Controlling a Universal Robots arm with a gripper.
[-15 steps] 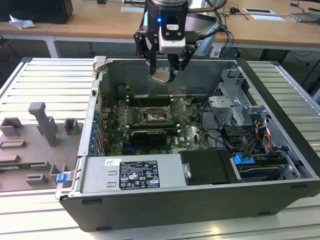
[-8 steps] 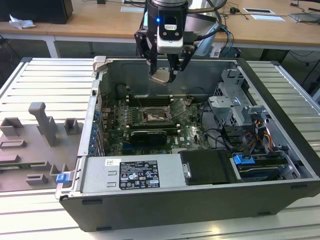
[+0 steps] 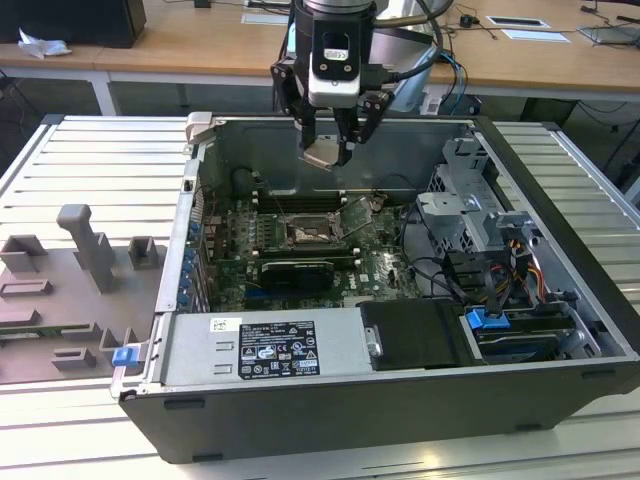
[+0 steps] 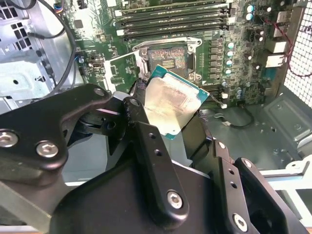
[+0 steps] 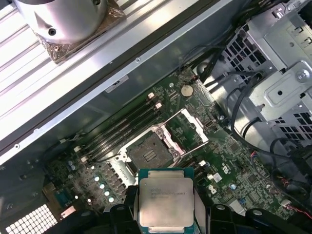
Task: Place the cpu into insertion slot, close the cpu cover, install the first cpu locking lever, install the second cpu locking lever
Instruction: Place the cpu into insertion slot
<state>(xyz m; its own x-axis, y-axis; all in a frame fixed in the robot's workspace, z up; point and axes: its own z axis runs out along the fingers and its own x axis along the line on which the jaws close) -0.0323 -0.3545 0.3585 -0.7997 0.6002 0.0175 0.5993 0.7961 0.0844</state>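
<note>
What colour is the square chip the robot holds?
The cpu has a silvery-beige top with a teal-green rim; clearest in the first wrist view.

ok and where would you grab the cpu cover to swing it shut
Probably by its free edge, the one farthest from the insertion slot, coming from above. The cpu cover stands open beside the slot, hinged on the slot side; a thin frame, it offers only edges to pinch. The gripper holds the cpu.

Bright, even light; soft shadows; glare washes the cpu [image 4: 168, 105]
</note>
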